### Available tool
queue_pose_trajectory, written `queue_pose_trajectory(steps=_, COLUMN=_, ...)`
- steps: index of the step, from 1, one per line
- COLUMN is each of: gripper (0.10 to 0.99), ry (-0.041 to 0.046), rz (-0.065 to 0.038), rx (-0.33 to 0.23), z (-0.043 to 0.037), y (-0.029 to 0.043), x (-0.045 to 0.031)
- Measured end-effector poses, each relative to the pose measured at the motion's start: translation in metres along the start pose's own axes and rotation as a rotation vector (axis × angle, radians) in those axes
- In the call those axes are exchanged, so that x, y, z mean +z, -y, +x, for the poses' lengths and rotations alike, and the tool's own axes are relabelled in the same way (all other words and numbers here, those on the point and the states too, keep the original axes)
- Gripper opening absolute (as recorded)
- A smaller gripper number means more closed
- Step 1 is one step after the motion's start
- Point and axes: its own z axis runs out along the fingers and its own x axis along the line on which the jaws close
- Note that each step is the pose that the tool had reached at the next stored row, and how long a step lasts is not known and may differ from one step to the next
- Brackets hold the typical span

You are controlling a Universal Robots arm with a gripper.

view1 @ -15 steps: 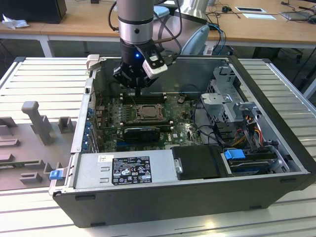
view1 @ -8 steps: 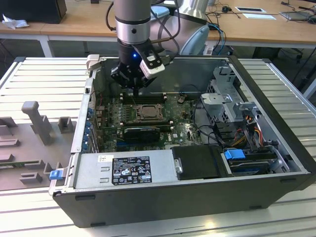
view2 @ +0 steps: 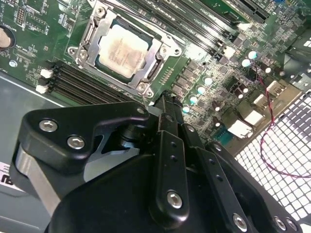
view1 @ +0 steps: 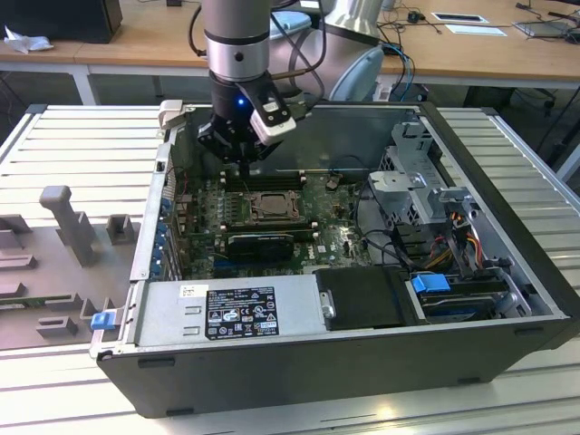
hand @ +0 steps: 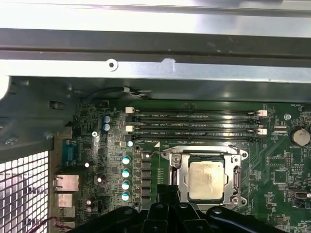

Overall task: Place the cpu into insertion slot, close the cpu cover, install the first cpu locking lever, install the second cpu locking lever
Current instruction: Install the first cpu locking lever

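Observation:
The cpu [view2: 121, 48] shows its pale metal top inside the insertion slot [view1: 269, 207] on the green board. The cpu cover [hand: 201, 151], a silvery frame, lies flat around the cpu [hand: 206, 180]. Thin metal levers run along two sides of the socket; I cannot tell whether they are latched. My gripper [view2: 166, 99] hangs just above the board beside one corner of the socket, on the side toward a row of round capacitors. Its black fingers are shut together with nothing between them. In the exterior view the gripper [view1: 243, 166] sits over the board just behind the socket.
Long black memory slots [hand: 194, 124] run behind the socket. A row of capacitors [hand: 126, 177] and a perforated rear panel [hand: 24, 194] lie beside it. The power supply [view1: 227, 313] and drive cage [view1: 426, 181] stand inside the case, and a red wire [view2: 272, 126] crosses the grille.

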Motion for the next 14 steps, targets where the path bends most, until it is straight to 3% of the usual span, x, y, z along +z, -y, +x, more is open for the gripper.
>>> queue_pose_trajectory(steps=10, gripper=0.106, ry=0.0006, rz=0.000, rx=-0.001, z=0.0237, y=-0.0007, x=0.0007)
queue_pose_trajectory(steps=14, gripper=0.106, ry=0.0005, rz=0.000, rx=-0.001, z=0.0284, y=-0.0025, x=0.0010)
